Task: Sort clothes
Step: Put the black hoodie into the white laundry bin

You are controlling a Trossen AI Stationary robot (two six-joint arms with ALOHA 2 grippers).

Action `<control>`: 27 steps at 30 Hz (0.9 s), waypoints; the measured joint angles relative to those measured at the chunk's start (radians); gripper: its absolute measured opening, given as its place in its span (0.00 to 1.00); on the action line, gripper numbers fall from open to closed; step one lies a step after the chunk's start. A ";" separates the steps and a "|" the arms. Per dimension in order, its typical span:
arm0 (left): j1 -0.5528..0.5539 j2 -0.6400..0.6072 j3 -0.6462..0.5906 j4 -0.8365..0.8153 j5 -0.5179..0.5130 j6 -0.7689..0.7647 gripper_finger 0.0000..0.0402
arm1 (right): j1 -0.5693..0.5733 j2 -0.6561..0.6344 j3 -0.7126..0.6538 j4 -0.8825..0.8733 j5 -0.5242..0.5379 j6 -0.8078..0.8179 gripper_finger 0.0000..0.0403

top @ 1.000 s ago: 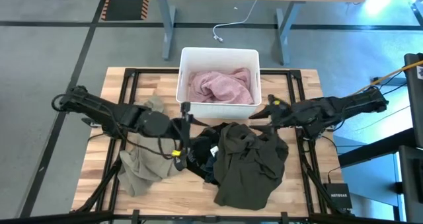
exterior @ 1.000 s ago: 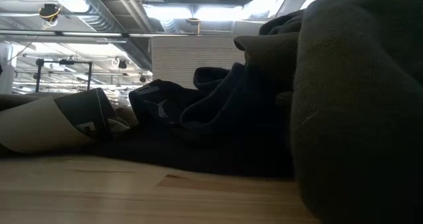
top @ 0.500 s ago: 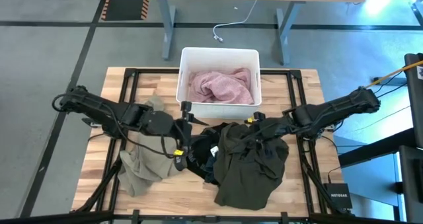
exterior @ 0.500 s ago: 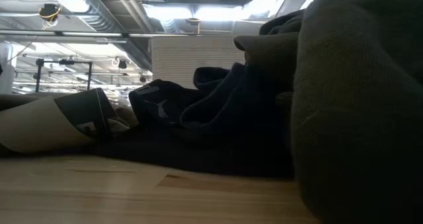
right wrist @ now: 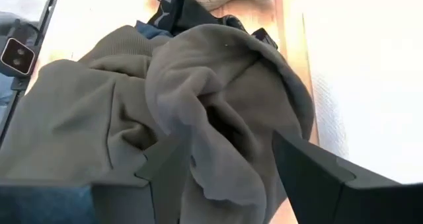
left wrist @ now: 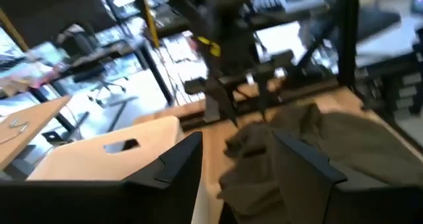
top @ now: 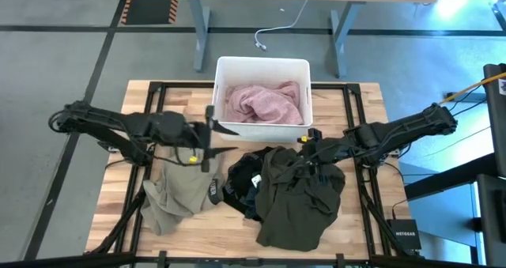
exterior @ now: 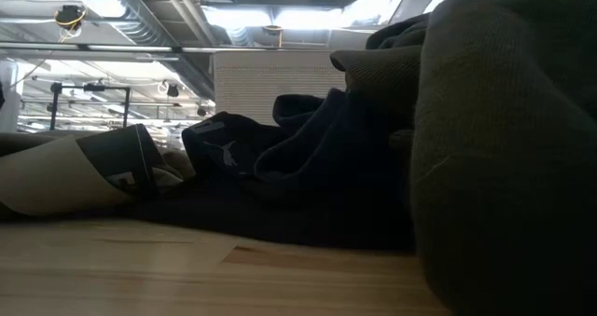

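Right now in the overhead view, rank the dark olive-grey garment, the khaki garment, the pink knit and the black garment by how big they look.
1. Dark olive-grey garment, clearly largest.
2. Khaki garment.
3. Pink knit, bunched in the white bin.
4. Black garment, though the olive-grey one covers part of it, so its true size is unsure.

Both arms are dark, nearly black, built of slim jointed links with fatter housings at the joints. The left arm (top: 126,127) carries loose black cables looped near its outer end, and there is a small yellow mark close to the left gripper (top: 209,130). The right arm (top: 395,131) looks the same, with a bit of yellow and a pale patch near the right gripper (top: 307,146). Seen from the wrists, each gripper's fingers (right wrist: 317,168) are flat, dark grey, angular plates with bevelled edges and a matte finish; the left pair (left wrist: 301,159) match them.
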 joint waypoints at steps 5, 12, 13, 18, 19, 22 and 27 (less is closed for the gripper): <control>-0.018 -0.095 -0.061 0.078 0.002 -0.030 0.42 | 0.000 0.041 0.000 0.085 -0.022 -0.068 0.57; -0.050 -0.116 -0.079 0.075 0.002 -0.006 0.42 | 0.000 0.131 0.000 0.172 -0.025 -0.115 0.57; -0.052 -0.116 -0.079 0.079 0.002 0.005 0.42 | 0.000 0.144 0.000 0.156 -0.025 -0.110 0.57; -0.052 -0.113 -0.079 0.099 0.002 0.037 0.42 | 0.000 0.184 0.000 0.140 -0.050 -0.051 0.63; -0.052 -0.113 -0.079 0.099 0.002 0.043 0.42 | 0.000 0.190 0.000 0.142 -0.068 -0.032 0.65; -0.052 -0.113 -0.079 0.099 0.002 0.061 0.42 | 0.000 0.212 0.000 0.133 -0.161 0.025 0.70; -0.048 -0.113 -0.078 0.099 0.002 0.064 0.42 | 0.000 0.240 0.000 0.157 -0.331 0.098 0.75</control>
